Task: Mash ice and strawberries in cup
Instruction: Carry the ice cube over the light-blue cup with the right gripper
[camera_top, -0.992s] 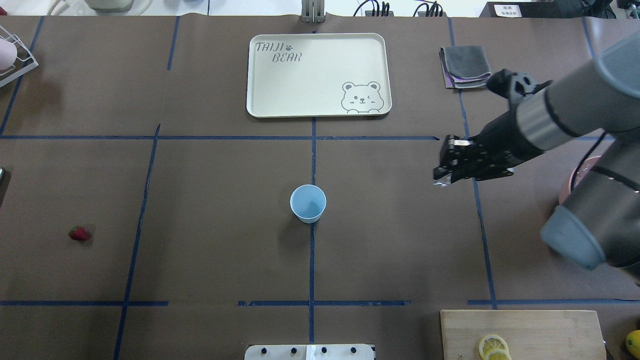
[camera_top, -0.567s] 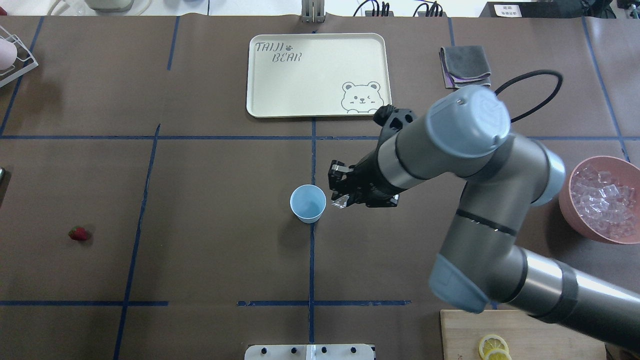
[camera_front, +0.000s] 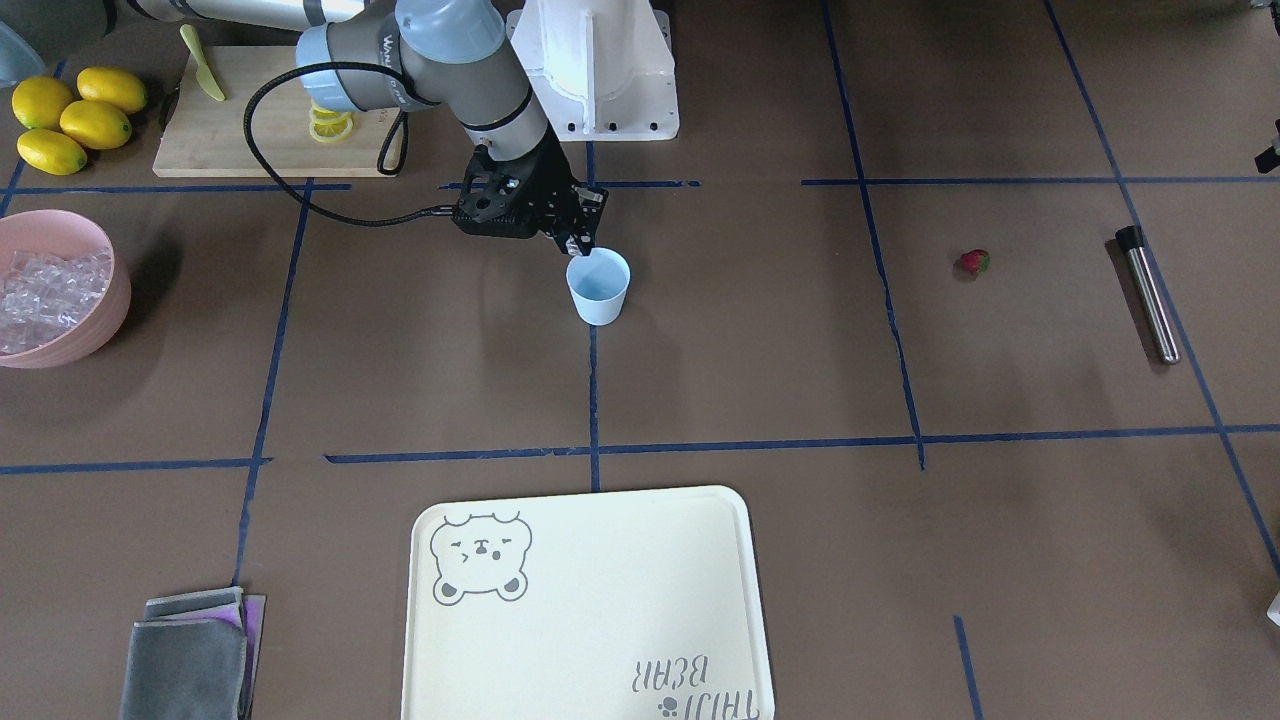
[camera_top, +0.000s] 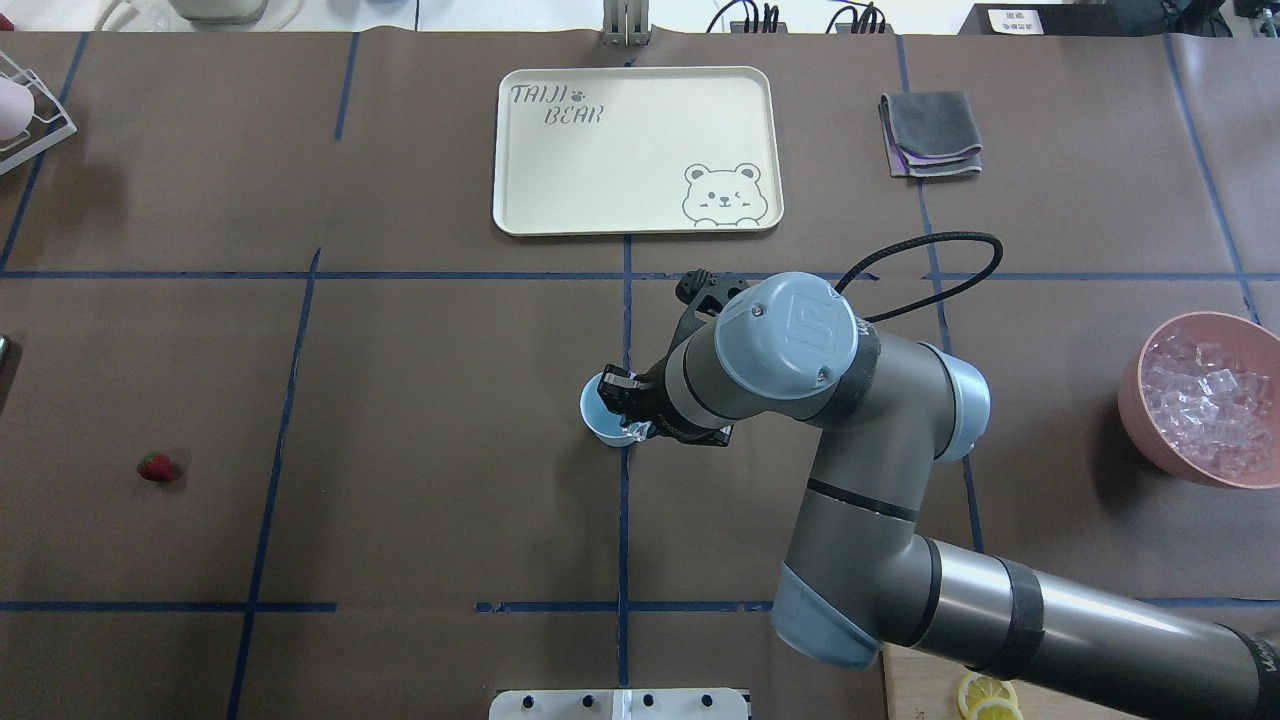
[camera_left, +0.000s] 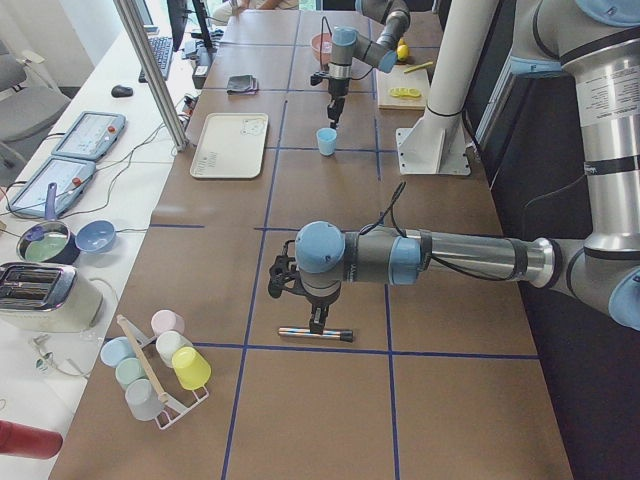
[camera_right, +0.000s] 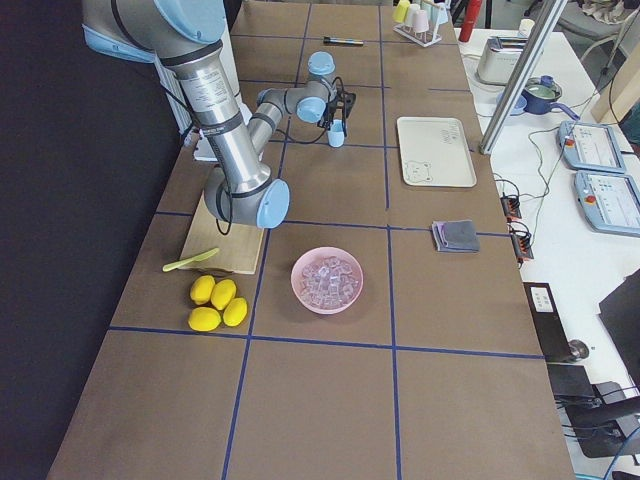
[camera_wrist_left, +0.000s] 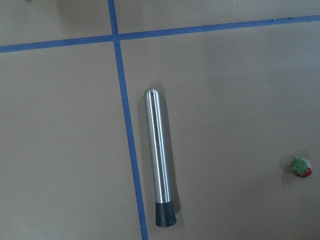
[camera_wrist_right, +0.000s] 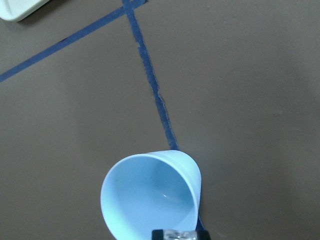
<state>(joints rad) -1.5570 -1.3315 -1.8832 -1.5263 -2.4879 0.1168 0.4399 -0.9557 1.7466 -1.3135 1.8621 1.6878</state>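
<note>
The pale-blue cup (camera_top: 603, 405) stands upright at the table's middle and looks empty in the right wrist view (camera_wrist_right: 145, 200). My right gripper (camera_top: 630, 418) hangs over the cup's rim, shut on a small clear ice cube (camera_wrist_right: 180, 234). More ice (camera_top: 1205, 400) fills the pink bowl (camera_top: 1135, 400) at the right. The strawberry (camera_top: 158, 467) lies alone far left; it also shows in the left wrist view (camera_wrist_left: 301, 166). My left gripper (camera_left: 318, 318) hovers over a steel muddler (camera_wrist_left: 160, 155); I cannot tell whether it is open or shut.
A cream bear tray (camera_top: 640, 150) lies beyond the cup, with a folded grey cloth (camera_top: 930, 135) to its right. A cutting board with lemon slices (camera_front: 270, 130) and whole lemons (camera_front: 70, 120) sit near the robot base (camera_front: 600, 70). A rack of cups (camera_left: 155, 365) stands at the left end.
My right arm has swung left from beside the pink bowl to the cup, carrying the ice cube, and now holds it over the rim. Cup and strawberry have not moved.
</note>
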